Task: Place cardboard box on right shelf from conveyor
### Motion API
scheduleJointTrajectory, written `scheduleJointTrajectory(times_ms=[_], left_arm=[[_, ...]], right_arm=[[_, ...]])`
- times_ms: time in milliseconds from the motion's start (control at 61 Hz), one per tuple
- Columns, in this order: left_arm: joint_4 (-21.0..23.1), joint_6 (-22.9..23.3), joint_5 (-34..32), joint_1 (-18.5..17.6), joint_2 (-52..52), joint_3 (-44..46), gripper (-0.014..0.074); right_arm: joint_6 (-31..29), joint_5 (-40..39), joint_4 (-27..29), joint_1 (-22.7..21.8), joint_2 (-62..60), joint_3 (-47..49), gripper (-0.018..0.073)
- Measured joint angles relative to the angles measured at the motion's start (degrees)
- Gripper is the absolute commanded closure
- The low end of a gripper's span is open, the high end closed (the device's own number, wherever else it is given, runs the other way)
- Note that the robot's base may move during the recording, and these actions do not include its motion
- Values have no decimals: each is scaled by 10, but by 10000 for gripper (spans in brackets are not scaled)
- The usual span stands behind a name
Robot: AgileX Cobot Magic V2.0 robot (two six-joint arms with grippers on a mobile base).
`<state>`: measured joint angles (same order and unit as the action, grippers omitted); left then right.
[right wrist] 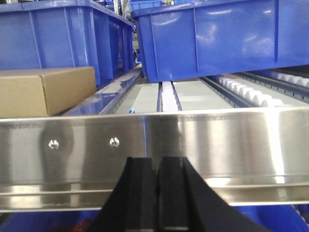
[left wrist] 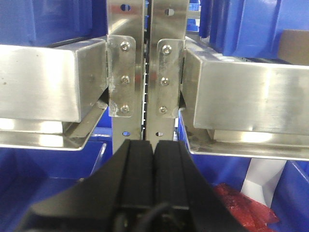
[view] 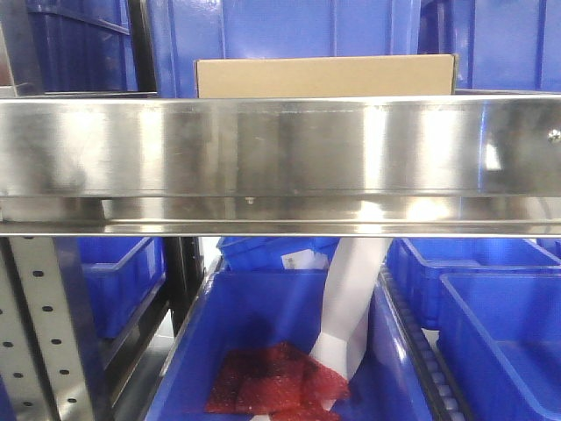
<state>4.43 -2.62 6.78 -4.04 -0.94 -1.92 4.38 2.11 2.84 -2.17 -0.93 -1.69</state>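
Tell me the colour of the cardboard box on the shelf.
Plain tan, unprinted cardboard box; clearest in the exterior front-facing view.

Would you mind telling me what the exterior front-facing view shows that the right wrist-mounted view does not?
Only the front-facing view shows the blue bin below the shelf holding a red mesh bag and a white sleeve, plus a perforated grey upright. Only the right wrist view shows the right gripper, shut and empty, the white rollers on the shelf, and two large blue bins up there. Both show the cardboard box resting behind the right shelf's steel lip.
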Motion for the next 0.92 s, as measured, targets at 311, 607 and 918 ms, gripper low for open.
scheduleJointTrajectory(times_ms=[311,607,918], left_arm=[[0,0,0,0,0,0,713],[0,0,0,0,0,0,713],[0,0,0,0,0,0,712]], right_arm=[[-1,-2,0,0,0,0,551],[-1,-2,0,0,0,0,551],[-1,-2,0,0,0,0,551]])
